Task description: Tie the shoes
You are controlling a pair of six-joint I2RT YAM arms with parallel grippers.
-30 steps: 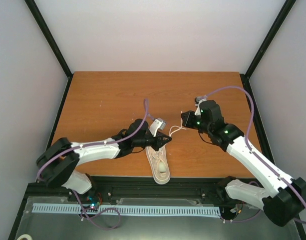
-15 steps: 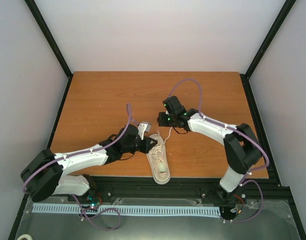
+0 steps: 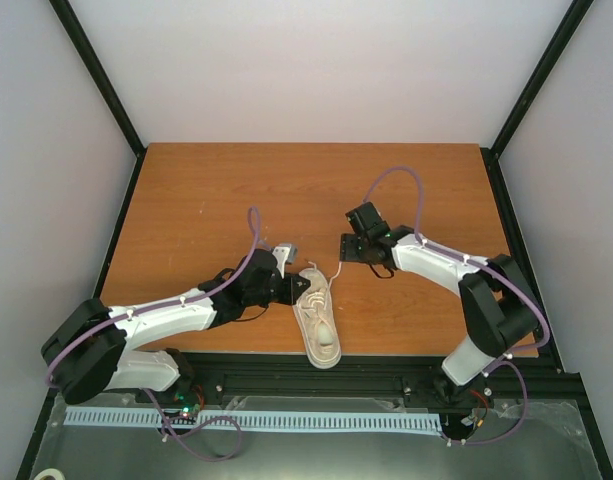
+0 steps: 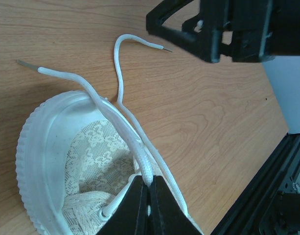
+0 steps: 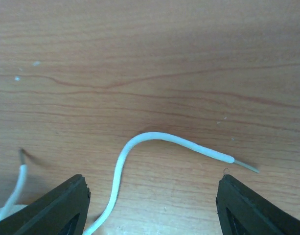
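While the left gripper (image 4: 149,195) has its jaws pressed together, they clamp the first lace (image 4: 93,95) just above the toe of the sneaker (image 4: 47,147). From the jaw tips this lace runs straight ahead over the shoe's pale rim, and its clear tip lies on the table (image 4: 198,112) well beyond the jaws. The second lace (image 4: 119,68) passes just beside the closed jaws on one side, untouched by them, then curls ahead of them to end below the right gripper.

From above, the sneaker (image 3: 318,318) lies on the table (image 3: 216,200) with one end at the left gripper (image 3: 292,288) and the other reaching the near edge. The right gripper (image 3: 346,248) hangs a little beyond the shoe's far end, apart from it.

On the right wrist view, the right gripper (image 5: 152,198) has its jaws wide apart. The second lace (image 5: 154,138) lies flat on the wood between them, arching ahead of the tips, with its end nearer one jaw. The first lace's tip (image 5: 20,171) shows just outside the other jaw.
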